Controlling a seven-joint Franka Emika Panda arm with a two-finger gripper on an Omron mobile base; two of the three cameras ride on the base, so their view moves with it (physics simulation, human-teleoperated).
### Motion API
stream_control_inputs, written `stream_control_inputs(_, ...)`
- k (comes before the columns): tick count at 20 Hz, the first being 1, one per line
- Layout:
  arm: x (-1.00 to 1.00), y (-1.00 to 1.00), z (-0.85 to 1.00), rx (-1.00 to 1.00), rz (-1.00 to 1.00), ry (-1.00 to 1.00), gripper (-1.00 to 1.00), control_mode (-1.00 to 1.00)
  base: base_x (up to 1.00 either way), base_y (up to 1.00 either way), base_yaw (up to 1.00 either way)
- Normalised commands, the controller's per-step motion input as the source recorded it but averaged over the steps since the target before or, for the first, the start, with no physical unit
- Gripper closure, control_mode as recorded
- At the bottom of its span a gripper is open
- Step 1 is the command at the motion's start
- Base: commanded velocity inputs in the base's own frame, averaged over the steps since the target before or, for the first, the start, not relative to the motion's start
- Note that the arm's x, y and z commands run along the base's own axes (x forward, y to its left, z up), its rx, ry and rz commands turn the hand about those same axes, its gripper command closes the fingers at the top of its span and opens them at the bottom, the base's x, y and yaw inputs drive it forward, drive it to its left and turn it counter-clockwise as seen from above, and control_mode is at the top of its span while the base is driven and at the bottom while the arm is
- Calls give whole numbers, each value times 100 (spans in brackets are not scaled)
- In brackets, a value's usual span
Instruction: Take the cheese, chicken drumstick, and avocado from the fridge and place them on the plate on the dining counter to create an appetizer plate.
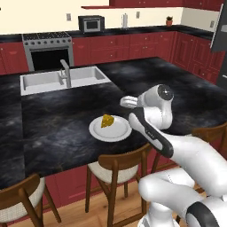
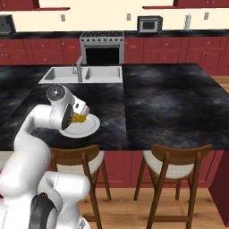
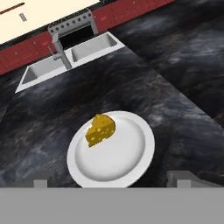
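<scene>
Retreat is the step in hand, as I judge it: with the first food delivered, the arm should lift straight up and back before the base turns for the fridge, so nothing brushes the rim or nudges the wedge. Nearest the camera on the hand, the two-finger gripper [image 3: 113,180] stands spread wide, its grey tips well apart and bare; it holds nothing and touches nothing, hovering above the near edge of the plain white round plate [image 3: 140,155]. On that plate, toward its far left part, lies the yellow-orange holed cheese wedge [image 3: 100,130], resting free. The plate sits on the black marbled dining counter [image 1: 62,128], close to its front edge above the wooden chairs [image 1: 116,166]. From the right base view the cheese seems partly hidden behind the wrist. Farther off lies the white double sink [image 1: 44,80].
</scene>
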Motion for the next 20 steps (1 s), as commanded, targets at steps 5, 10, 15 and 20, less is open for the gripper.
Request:
stream_control_inputs(5, -80, 0, 13, -10, 29, 0, -100, -100, 0, 0, 0)
stream_control_inputs(10, -65, -2, 43, -8, 11, 0, -100, -100, 0, 0, 0)
stream_control_inputs(15, -43, 0, 28, -5, 1, 0, -100, -100, 0, 0, 0)
stream_control_inputs(20, -38, -6, 18, -5, 0, 0, -100, -100, 0, 0, 0)
